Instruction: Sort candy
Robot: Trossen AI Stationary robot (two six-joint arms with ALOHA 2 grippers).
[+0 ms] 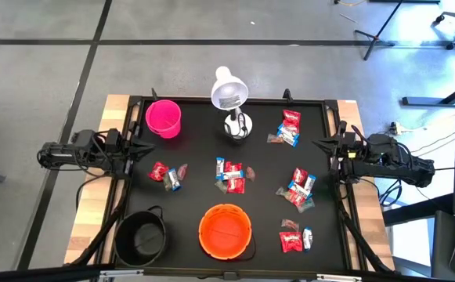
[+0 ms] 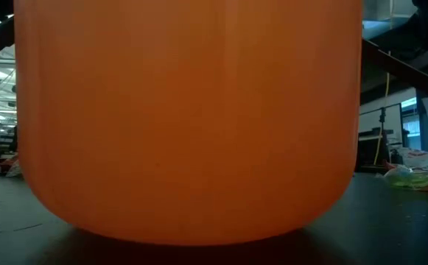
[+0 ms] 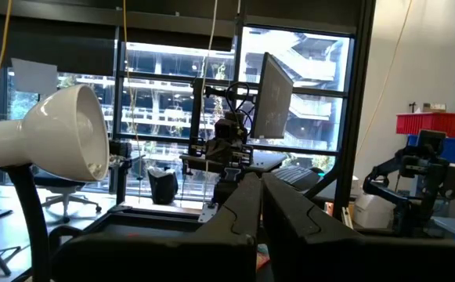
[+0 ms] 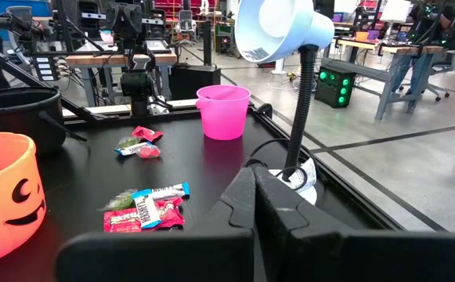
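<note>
Candy [image 1: 231, 175] in red, blue-and-white wrappers, small scattered clusters, both end effectors closed, empty.

Bright even overhead light, backlit windows [image 3: 211, 117], orange bowl [image 2: 188, 118] blurred close-up

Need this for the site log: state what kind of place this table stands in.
Most likely a robotics lab or workshop: workbenches crowded with equipment, camera stands on the bare grey floor, and a monitor before big windows.
</note>
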